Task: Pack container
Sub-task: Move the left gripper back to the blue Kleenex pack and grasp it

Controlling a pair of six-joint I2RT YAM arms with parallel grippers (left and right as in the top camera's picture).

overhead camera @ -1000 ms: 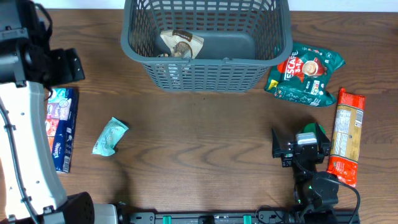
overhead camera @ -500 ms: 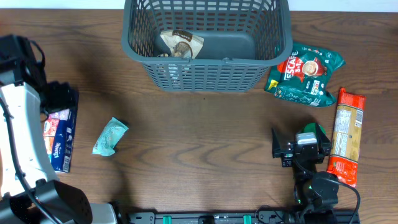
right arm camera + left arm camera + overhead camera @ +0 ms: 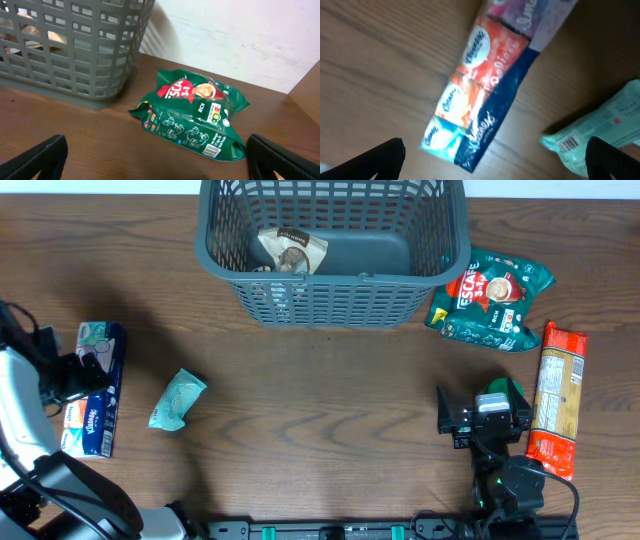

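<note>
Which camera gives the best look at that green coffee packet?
The right wrist view: the green coffee packet sits mid-frame, whole and sharp, with its label readable. The overhead view shows the same packet smaller, lying beside the basket. The left wrist view does not show it.

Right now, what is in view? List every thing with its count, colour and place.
basket: 1, dark grey, far middle of the table
packet: 1, beige and brown, inside the basket, left part
coffee bag: 1, green and red, right of the basket
long packet: 1, orange-red, by the right edge
tissue pack: 1, blue, orange and white, left side
pouch: 1, mint green, right of the tissue pack
table: 1, brown wood
left tool: 1, black, open, above the tissue pack
right tool: 1, black, open, empty, facing the coffee bag
</note>
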